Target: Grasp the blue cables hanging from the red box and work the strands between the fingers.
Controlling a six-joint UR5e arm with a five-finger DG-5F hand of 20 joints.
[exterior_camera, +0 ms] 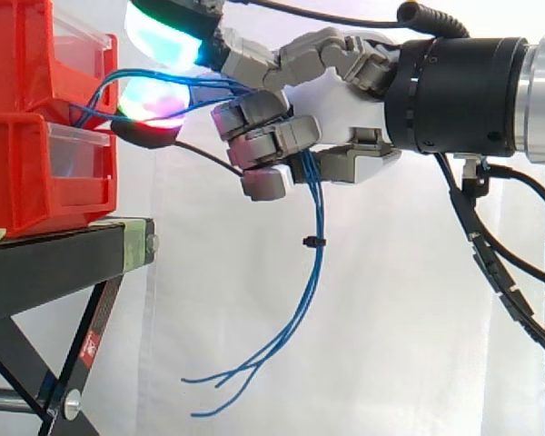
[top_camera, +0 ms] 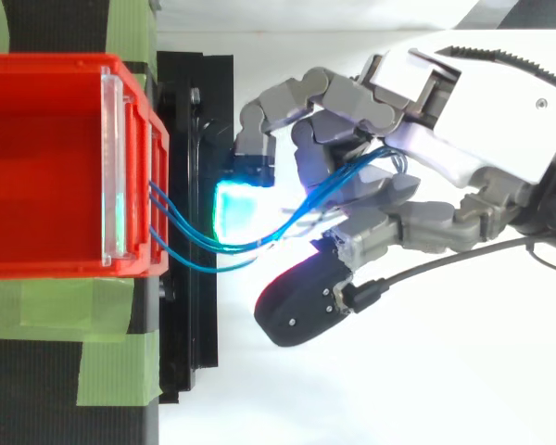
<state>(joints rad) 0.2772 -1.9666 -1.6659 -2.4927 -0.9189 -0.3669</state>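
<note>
Several blue cables (exterior_camera: 315, 218) from red box (exterior_camera: 36, 182), fingers (exterior_camera: 263, 145) curled around them, ends dangling.

Two red bins (exterior_camera: 36, 173), three blue cables (exterior_camera: 311, 272)

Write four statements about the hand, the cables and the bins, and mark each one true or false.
1. The hand has its fingers curled round the blue cables. True.
2. The blue cables lie coiled inside the red bins. False: they run out at the front, through the hand, and hang below it.
3. The red bins stand on a black stand. True.
4. The cables' loose ends rest on the black stand. False: they dangle free in the air below the hand.
</note>
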